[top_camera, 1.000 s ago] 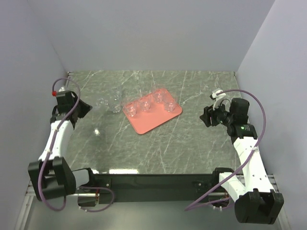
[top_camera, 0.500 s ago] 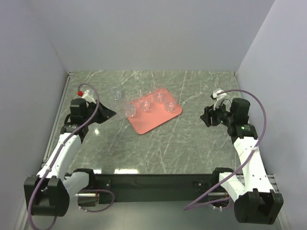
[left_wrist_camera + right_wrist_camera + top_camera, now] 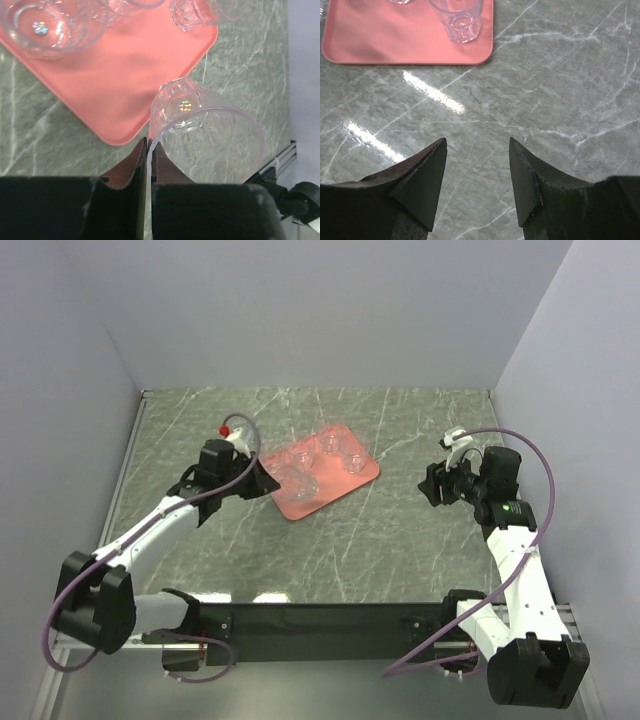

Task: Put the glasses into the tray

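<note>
Clear glass [image 3: 200, 130], rim pinched between the pressed-together fingers of the left gripper [image 3: 262, 478].
Held over the 8 o'clock edge of the salmon-pink tray [image 3: 335, 488]; other glasses [image 3: 328, 443] standing inside, four. At 3 o'clock, right gripper [image 3: 477, 170], fingers spread, empty, above the marble table [image 3: 560, 90].

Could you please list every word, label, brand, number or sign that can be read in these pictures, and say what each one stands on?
None: no word, label, brand, number or sign can be read in any view. The flat salmon-pink tray, the small clear drinking glasses standing on it, the glass pinched by the left gripper and the grey-green marbled table all show surfaces without writing, with just a small shiny sticker on the base of the held glass and of one on the tray.
</note>
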`<control>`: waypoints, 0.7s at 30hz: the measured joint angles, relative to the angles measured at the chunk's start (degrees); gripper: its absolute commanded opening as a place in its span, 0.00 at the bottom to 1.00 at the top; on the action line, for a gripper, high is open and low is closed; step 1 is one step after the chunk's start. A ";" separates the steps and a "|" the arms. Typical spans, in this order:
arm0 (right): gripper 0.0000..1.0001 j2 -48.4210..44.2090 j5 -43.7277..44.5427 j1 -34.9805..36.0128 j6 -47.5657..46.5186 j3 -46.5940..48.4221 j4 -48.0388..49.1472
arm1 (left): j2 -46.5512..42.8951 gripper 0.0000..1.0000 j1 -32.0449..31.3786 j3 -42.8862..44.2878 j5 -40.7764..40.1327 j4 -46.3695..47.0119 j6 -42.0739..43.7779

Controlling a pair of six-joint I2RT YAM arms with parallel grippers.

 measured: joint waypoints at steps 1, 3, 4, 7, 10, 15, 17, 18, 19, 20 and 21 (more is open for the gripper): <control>0.60 0.00 0.00 0.00 0.00 0.00 0.00 | 1.09 0.01 -1.25 0.83 -0.81 0.00 0.09; 0.60 0.00 0.00 -0.02 0.00 0.00 0.00 | 3.56 0.00 -3.58 2.75 -2.67 0.20 0.28; 0.60 0.00 -0.07 -0.04 0.00 -0.02 0.00 | 4.63 0.00 -4.63 3.69 -3.58 0.22 0.39; 0.60 0.00 -0.31 -0.24 0.00 -0.02 0.00 | 8.55 0.00 -7.30 6.73 -6.19 0.68 1.03; 0.60 0.00 -0.44 -0.39 -0.02 -0.02 0.00 | 13.20 0.00 -9.40 10.21 -8.87 0.90 1.73; 0.60 -0.02 -0.59 -0.57 -0.02 -0.02 0.00 | 20.83 0.00 -11.30 16.28 -12.57 0.48 3.19; 0.60 -0.02 -0.61 -0.59 -0.02 -0.02 0.00 | 23.85 0.01 -11.85 18.99 -14.08 -0.42 3.91; 0.60 -0.04 -0.61 -0.63 -0.02 -0.02 0.00 | 25.14 0.01 -12.02 20.37 -14.71 -0.94 4.37; 0.60 -0.07 -0.61 -0.66 -0.02 -0.02 0.00 | 26.29 0.01 -12.20 21.57 -15.34 -1.18 4.68; 0.60 -0.09 -0.63 -0.66 -0.02 -0.02 0.00 | 27.43 0.01 -12.35 22.80 -15.96 -1.55 5.03; 0.60 -0.11 -0.66 -0.68 -0.02 -0.02 0.00 | 28.55 0.01 -12.48 24.06 -16.39 -1.92 5.55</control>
